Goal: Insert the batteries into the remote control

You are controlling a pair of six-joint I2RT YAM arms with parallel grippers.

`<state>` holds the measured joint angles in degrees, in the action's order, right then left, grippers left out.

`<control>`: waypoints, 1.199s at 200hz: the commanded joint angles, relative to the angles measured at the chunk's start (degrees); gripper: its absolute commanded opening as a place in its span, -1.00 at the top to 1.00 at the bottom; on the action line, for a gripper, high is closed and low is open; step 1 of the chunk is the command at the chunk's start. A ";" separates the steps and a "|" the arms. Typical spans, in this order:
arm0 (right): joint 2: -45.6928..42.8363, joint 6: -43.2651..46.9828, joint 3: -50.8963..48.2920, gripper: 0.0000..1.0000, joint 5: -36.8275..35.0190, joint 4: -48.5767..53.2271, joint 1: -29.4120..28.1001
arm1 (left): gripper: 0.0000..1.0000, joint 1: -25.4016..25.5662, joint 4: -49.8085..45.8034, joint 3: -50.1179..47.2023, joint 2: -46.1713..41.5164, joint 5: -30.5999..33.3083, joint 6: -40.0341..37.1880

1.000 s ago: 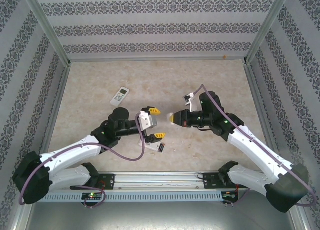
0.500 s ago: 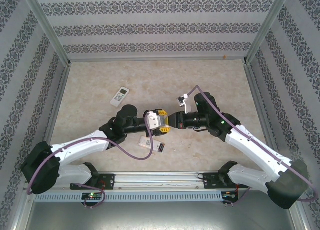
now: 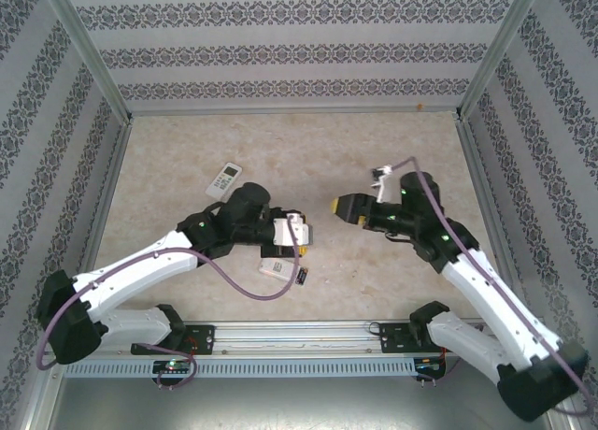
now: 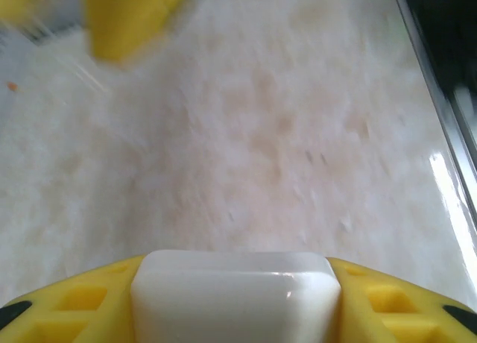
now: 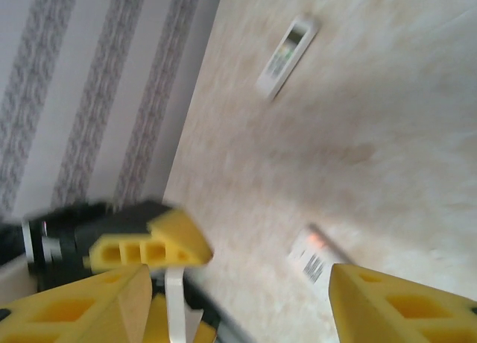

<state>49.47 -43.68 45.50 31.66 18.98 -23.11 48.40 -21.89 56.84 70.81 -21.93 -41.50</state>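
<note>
Looking down from the top camera, the left gripper (image 3: pixel 303 234) and right gripper (image 3: pixel 342 207) face each other over the middle of the table (image 3: pixel 392 150), near but apart. A remote control (image 3: pixel 224 178) lies flat beyond the left arm, well away from both claws. A second white piece (image 3: pixel 278 268) lies just under the left wrist, with a dark bit at its near-right end (too small to say whether that is one of the batteries). The left arm's purple cable (image 3: pixel 245 290) loops close beside it.

The left wrist camera settles that claw: its yellow fingers (image 4: pixel 71 306) are closed on a white block (image 4: pixel 235 294) with rounded corners, held above bare tabletop. What the block is I cannot tell from its end.

From the right wrist camera, the fingers (image 5: pixel 82 306) stand wide apart with nothing between them, so that claw is open and empty. Ahead of it are the left claw, the remote control (image 5: pixel 287 54) farther off, and the white piece (image 5: pixel 317 262), label up, on the table.

Risks, as I judge them:
- The block seems pinched only at the finger ends, so a quick swing could twist or drop it.
- The claws are close enough to clip one another if either advances.
- The drooping cable could drag the white piece as the left arm moves.
</note>
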 commanded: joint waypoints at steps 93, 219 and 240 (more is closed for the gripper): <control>-8.86 -4.58 -11.48 -0.32 -2.23 2.11 8.38 | 0.12 8.10 -12.59 4.98 23.53 6.12 -18.53; -8.85 -5.45 -12.31 -0.32 -1.16 1.76 8.97 | -0.14 8.29 -8.33 6.44 31.70 10.33 -13.41; -8.78 -5.12 -12.21 -0.33 -1.33 2.22 9.01 | -0.36 8.29 -7.59 6.33 29.87 10.55 -12.96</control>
<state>41.01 -48.29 33.61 29.45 21.23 -14.72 55.92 -30.61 62.28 101.95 -12.49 -55.70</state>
